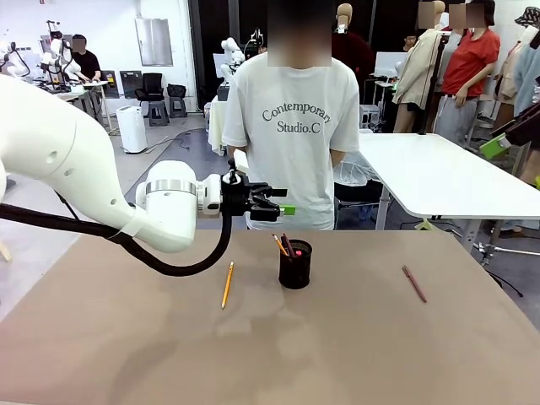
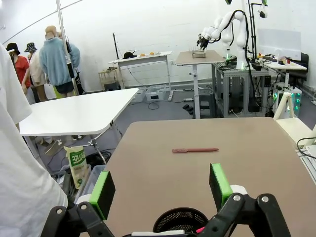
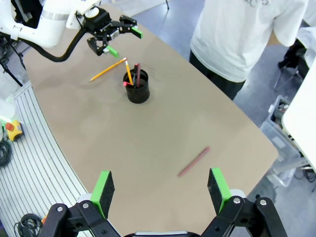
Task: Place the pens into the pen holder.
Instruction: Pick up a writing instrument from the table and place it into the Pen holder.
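Pen holder (image 1: 295, 268) holds pencil (image 1: 279, 244), dark pen (image 1: 288, 245); second pencil (image 1: 227, 285), maroon pen (image 1: 414, 283) outside.

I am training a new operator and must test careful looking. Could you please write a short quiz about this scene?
1. How many pens lie on the table outside the pen holder?
2. True or false: the left gripper is shut on a pencil.
3. Which thing lies to the robot's right of the pen holder? A) scissors B) the maroon pen C) a ruler

Key:
1. One: the maroon pen.
2. False. It is open and holds nothing.
3. B
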You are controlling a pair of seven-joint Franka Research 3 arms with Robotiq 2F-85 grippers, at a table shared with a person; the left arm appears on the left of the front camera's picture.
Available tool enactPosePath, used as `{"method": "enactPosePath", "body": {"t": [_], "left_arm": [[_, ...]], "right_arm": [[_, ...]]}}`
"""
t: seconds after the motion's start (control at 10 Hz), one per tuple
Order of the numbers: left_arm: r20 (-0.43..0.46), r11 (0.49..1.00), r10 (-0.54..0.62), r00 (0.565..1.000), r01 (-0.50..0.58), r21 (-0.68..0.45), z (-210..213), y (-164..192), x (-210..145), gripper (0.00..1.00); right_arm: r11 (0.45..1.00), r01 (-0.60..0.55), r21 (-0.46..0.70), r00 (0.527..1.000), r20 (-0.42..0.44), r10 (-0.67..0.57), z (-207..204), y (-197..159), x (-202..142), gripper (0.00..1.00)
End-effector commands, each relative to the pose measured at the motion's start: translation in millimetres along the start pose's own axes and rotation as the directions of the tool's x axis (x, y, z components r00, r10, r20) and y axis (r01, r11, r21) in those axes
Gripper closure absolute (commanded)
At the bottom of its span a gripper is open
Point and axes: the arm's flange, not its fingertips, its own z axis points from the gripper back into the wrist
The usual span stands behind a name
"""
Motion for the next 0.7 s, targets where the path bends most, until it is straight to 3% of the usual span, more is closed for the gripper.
{"method": "enactPosePath", "body": {"t": [0.0, 0.2, 0.3, 0.5, 0.6], "left_arm": [[-0.063, 1.000, 0.014, 0.998, -0.013, 0.011, 8, -7, 15, 0.00], [-0.202, 0.998, 0.037, 0.979, -0.025, 0.058, 22, -27, 49, 0.00], [-0.300, 0.997, 0.020, 0.954, 0.004, 0.079, 29, -38, 63, 0.00], [-0.417, 0.989, 0.116, 0.902, -0.066, 0.133, 47, -56, 90, 0.00], [-0.468, 0.985, 0.113, 0.876, -0.036, 0.170, 53, -61, 106, 0.00]], "right_arm": [[1.000, -0.003, 0.002, 1.000, 0.004, 0.003, 1, 0, 1, 0.00], [1.000, -0.003, 0.002, 1.000, 0.004, 0.003, 1, 0, 1, 0.00], [1.000, -0.003, 0.002, 1.000, 0.004, 0.003, 1, 0, 1, 0.00], [1.000, -0.003, 0.002, 1.000, 0.004, 0.003, 1, 0, 1, 0.00], [1.000, -0.003, 0.002, 1.000, 0.004, 0.003, 1, 0, 1, 0.00]]}}
